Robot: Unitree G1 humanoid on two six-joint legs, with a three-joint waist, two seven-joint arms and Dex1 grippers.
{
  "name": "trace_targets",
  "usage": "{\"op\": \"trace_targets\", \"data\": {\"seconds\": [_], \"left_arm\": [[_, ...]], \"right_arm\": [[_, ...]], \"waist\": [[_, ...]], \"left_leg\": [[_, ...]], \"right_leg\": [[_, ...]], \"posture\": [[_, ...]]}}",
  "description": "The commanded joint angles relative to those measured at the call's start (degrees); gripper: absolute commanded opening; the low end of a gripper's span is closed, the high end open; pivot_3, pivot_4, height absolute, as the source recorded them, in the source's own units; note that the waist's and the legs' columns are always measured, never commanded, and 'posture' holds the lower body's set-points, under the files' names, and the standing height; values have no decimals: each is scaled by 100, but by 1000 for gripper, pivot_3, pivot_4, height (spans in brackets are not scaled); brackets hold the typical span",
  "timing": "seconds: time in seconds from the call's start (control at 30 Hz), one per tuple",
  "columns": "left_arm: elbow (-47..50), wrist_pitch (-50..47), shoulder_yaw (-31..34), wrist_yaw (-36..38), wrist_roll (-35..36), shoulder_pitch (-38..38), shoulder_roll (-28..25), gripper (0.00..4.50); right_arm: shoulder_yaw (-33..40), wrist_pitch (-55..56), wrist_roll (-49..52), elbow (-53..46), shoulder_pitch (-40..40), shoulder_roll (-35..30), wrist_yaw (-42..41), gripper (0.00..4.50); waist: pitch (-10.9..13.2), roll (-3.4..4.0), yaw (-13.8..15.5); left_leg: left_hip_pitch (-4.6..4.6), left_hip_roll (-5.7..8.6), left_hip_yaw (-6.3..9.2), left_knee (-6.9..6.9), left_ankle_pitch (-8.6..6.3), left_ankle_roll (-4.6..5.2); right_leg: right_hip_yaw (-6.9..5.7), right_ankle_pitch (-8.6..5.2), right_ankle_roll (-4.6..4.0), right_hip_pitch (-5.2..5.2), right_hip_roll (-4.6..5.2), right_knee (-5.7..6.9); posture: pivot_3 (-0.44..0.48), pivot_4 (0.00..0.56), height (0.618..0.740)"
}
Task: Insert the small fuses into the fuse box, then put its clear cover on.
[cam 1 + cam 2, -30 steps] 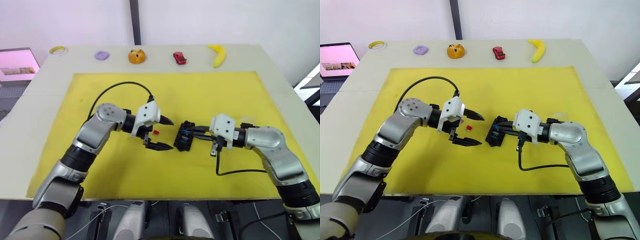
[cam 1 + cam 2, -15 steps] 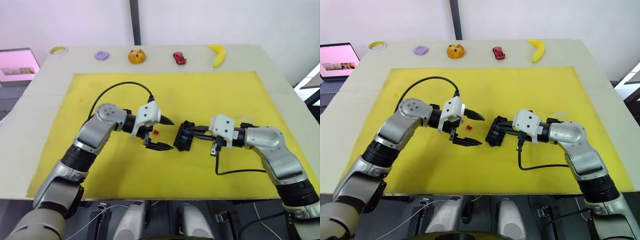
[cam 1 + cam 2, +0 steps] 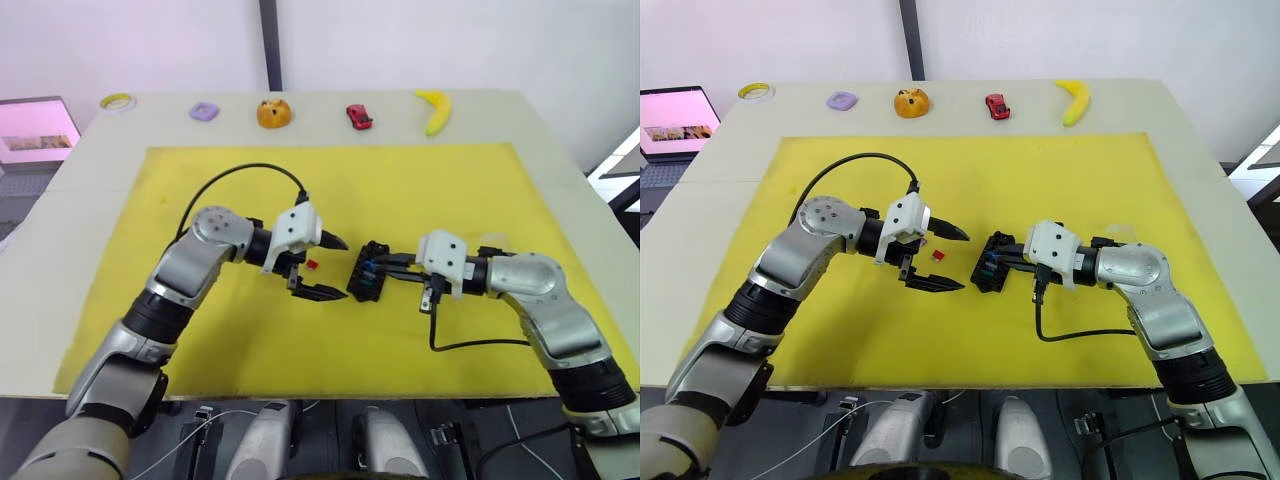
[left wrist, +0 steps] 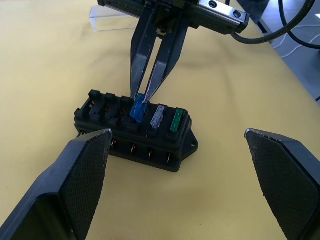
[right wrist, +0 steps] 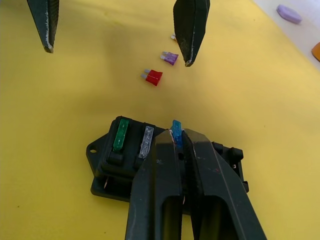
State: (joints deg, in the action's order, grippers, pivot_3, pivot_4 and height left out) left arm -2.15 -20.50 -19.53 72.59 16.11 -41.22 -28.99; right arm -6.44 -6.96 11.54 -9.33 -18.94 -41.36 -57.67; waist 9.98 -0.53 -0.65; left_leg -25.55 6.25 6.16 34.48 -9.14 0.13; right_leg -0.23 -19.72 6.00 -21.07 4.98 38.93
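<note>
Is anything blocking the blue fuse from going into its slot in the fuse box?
Nothing visible. The right pincer holds the blue fuse at the fuse box, beside the clear and green fuses already seated.

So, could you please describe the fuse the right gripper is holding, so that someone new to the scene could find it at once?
Start at the yellow mat and find the black fuse box near its middle, between the two arms. The right gripper is shut on a blue fuse standing over a slot in the box's top. Next to it sit a clear fuse and a green fuse; only the blue one is pinched.
</note>
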Motion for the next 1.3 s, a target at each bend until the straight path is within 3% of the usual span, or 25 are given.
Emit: {"op": "trace_targets", "data": {"seconds": [0.03, 1.3], "left_arm": [[132, 68, 111, 2, 9, -80, 21, 4480], [253, 25, 129, -58, -11, 2, 38, 4480]], "right_arm": [[35, 116, 10, -31, -137, 53, -19, 0], [-18, 724, -273, 333, 188, 114, -22, 0]], "waist": [[0, 0, -1], [0, 0, 4]], "left_leg": [[0, 0, 0, 0, 0, 0], [0, -1, 2, 25, -1, 1]], "right_leg": [[0, 0, 0, 0, 0, 0], [0, 0, 1, 6, -2, 12]], "posture": [[0, 150, 735], [0, 150, 735]]}}
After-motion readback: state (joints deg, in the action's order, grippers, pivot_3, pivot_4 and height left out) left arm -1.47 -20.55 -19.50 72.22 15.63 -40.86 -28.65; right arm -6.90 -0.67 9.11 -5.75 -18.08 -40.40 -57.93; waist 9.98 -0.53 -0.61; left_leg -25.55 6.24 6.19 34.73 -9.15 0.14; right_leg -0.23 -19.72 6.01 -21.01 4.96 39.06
